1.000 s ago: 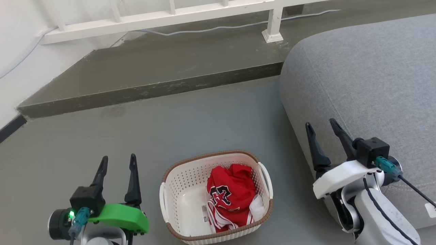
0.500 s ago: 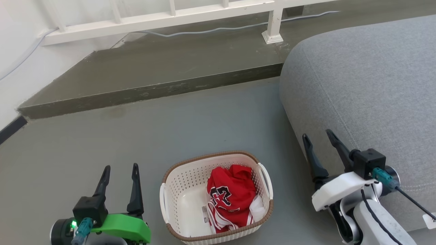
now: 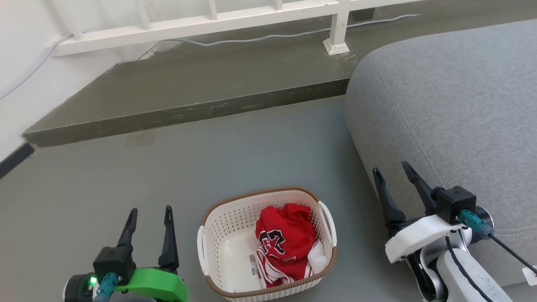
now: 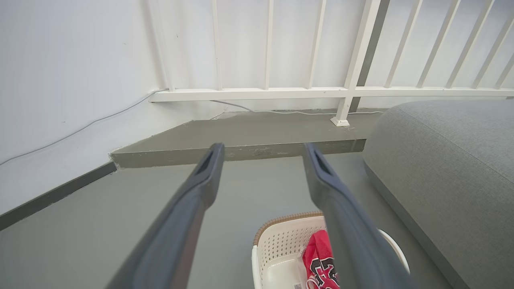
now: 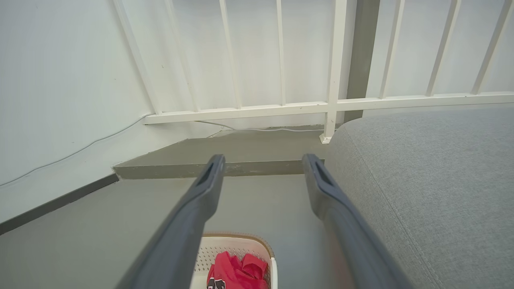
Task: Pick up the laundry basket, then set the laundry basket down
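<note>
Basket count first: one laundry basket is seen, standing on the grey floor between the two grippers, low in the head view. Two white handles are counted on it, one at each side. One red garment is lying inside, toward the right half. A black and white mark is printed on it but cannot be read, and the writing on one small white label is too small to be read. The left gripper is held with its two fingers apart, empty, just left of the basket and not touching it. The right gripper is likewise spread and empty, close to the edge of one grey sofa. Open floor is left beyond the basket up to one raised step under a white railing.
</note>
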Motion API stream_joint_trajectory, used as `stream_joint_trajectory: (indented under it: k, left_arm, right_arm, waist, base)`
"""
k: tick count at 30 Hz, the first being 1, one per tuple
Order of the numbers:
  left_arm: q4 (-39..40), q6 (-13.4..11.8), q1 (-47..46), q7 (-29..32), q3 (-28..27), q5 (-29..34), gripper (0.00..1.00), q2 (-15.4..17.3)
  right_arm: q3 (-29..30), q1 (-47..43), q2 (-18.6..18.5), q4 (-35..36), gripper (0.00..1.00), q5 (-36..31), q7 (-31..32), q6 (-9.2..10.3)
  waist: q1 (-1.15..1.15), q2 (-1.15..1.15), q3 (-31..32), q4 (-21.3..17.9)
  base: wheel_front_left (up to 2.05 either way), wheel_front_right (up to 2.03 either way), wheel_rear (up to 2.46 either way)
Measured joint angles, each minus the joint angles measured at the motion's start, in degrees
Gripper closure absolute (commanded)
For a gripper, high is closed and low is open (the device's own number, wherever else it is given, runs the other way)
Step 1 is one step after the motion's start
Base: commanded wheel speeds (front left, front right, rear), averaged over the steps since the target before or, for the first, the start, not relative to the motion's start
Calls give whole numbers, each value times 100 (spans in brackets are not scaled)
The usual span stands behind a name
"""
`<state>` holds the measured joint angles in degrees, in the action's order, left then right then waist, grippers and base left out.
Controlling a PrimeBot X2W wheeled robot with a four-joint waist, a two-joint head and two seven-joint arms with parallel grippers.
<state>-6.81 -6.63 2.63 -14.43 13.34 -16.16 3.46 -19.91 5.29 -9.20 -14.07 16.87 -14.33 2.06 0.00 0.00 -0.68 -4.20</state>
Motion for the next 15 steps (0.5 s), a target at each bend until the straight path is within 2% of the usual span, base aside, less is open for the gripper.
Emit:
stream_joint_trajectory:
  k: [6,7,15]
  left_arm:
    - [38,-1,9,0,-9,31,0,-14]
    - [1,1,9,3,-3,29,100,-20]
    - [-201,14,119,25,25,-89,100,-68]
  right_arm:
    - [55,-16,16,44,0,-33,0,-47]
    - [49,-21,23,11,100,-29,1,-47]
    - [63,-285,103,-175,100,98,18,-55]
  waist:
    - [0,0,2,16]
    - [0,0,2,17]
    - [0,0,1,27]
  base:
    - [0,0,0]
    - [0,0,0]
    - [0,0,0]
